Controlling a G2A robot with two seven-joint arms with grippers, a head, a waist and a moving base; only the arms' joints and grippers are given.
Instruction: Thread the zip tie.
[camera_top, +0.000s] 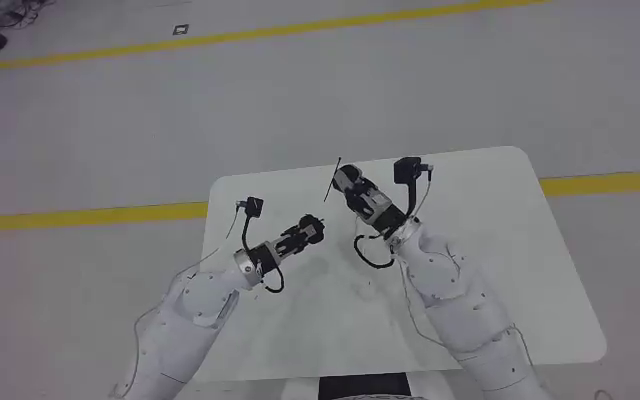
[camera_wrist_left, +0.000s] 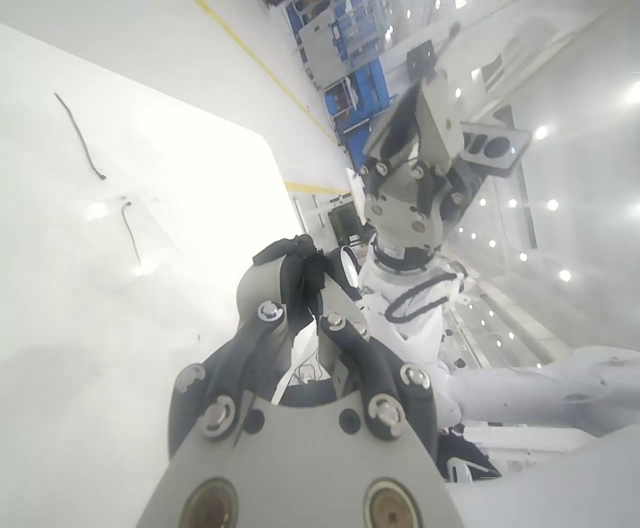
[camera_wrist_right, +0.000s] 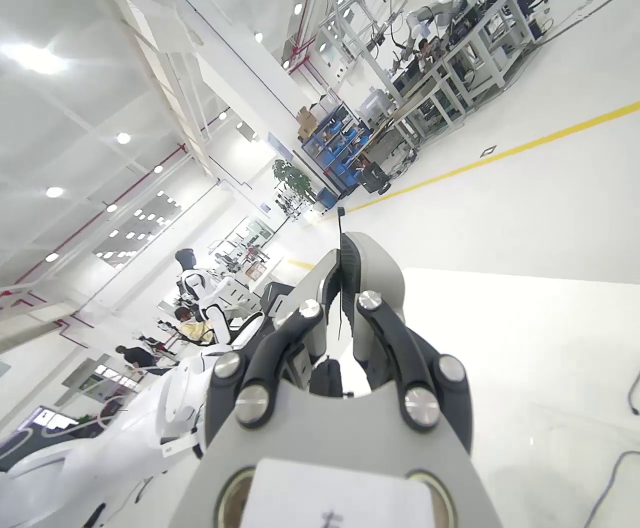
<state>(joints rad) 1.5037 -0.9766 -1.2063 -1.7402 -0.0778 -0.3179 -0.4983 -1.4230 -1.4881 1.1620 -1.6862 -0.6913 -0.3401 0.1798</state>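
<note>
Right gripper (camera_wrist_right: 343, 255): fingers closed flat on the zip tie (camera_wrist_right: 341, 225), a thin black strip clamped between the ribbed pads. A short length with a small block at its end stands out past the fingertips. The other end hangs loose behind the pads, inside the gripper. The gripper is held above the white table (camera_top: 500, 250), near its far edge, with the tie pointing away from the robot.

Left gripper (camera_wrist_left: 300, 265): black-covered fingertips pressed together; I cannot tell whether anything is pinched between them. It hangs above the table, near the right gripper but apart from it.

Two thin dark strands (camera_wrist_left: 80, 132) lie on the table surface, roughly end to end with a gap between them.
</note>
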